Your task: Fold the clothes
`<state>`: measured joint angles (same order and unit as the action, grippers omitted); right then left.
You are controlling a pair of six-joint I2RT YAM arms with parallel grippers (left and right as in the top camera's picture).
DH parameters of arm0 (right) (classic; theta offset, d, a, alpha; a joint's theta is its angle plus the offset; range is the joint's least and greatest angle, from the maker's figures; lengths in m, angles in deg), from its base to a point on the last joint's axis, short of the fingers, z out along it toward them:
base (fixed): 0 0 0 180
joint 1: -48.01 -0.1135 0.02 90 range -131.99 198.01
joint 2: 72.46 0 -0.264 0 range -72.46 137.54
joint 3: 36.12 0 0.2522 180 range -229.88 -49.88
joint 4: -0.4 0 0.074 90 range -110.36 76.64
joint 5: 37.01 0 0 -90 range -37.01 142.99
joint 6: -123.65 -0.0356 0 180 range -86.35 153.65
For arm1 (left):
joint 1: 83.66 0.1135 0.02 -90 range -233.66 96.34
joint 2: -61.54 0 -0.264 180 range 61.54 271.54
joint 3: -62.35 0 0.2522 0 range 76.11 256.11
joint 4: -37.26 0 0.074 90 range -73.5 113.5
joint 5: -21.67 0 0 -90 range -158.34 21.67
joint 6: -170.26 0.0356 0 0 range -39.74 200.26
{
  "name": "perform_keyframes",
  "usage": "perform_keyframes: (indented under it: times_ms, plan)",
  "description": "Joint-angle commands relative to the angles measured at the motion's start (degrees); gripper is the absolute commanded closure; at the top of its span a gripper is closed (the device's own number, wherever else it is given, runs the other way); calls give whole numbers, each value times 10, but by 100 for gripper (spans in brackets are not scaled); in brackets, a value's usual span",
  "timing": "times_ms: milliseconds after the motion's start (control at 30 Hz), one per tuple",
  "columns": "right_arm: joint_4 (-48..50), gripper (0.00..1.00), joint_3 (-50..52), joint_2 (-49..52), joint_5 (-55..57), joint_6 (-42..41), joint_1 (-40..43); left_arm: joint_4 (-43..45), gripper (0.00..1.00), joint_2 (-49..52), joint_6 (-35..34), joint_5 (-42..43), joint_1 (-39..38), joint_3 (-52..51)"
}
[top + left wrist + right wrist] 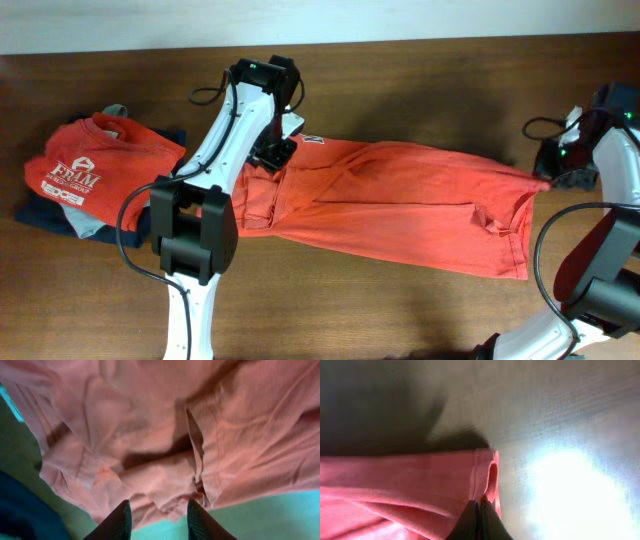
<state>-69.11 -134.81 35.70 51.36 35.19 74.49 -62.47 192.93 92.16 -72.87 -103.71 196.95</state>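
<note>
Right wrist: T-shirt (395, 485) hem pinched in right end effector (480, 506).

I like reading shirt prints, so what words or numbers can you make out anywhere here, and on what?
"FRAM": white print on the red tee at the left.
Smaller white lines under it: too blurred to read.
Navy lettering on the coral T-shirt: only a fragment shows, unreadable.
Wrist views: no text.
</note>
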Motion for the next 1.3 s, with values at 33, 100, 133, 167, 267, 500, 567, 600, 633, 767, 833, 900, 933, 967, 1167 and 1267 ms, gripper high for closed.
perform_keyframes:
  times_ms: [33,100,133,167,267,500,567,600,633,767,833,900,933,967,1167,1267]
  plan:
    - [-63,96,-7,-11,83,-20,2,-37,64,-9,-3,-3,18,0]
    - [-83,96,-7,-11,113,-35,2,-46,64,-13,-4,-2,32,0]
    - [-94,96,-7,-11,134,-43,2,-52,64,-17,-8,-2,41,0]
    - [-101,96,-7,-11,152,-52,2,-55,64,-22,-12,3,52,0]
    - [-116,96,-7,-11,177,-57,2,-58,64,-46,-11,47,101,0]
    - [-136,96,-7,-11,177,-65,2,-59,63,-71,14,128,176,0]
    - [-139,95,-7,-11,171,-65,2,-61,63,-71,15,141,183,0]
    - [-139,95,-7,-11,163,-65,2,-61,63,-71,20,160,184,0]
    - [-137,94,-7,-11,155,-65,2,-60,64,-71,36,190,184,0]
    - [-122,81,-7,-11,135,-65,2,-60,63,-71,93,315,171,0]
    - [-113,54,-7,-11,111,-64,2,-58,63,-71,92,317,157,0]
    - [-106,38,-7,-11,84,-63,2,-52,63,-71,80,318,141,-4]
    - [-102,33,-7,-11,72,-63,3,-45,63,-71,70,317,131,-10]
    - [-99,30,-7,-11,63,-63,3,-38,63,-71,67,318,121,-16]
    - [-82,22,-7,-11,6,-63,3,45,56,-70,53,300,56,-97]
    - [-78,22,-7,-11,-19,-63,3,110,52,-67,52,230,27,-150]
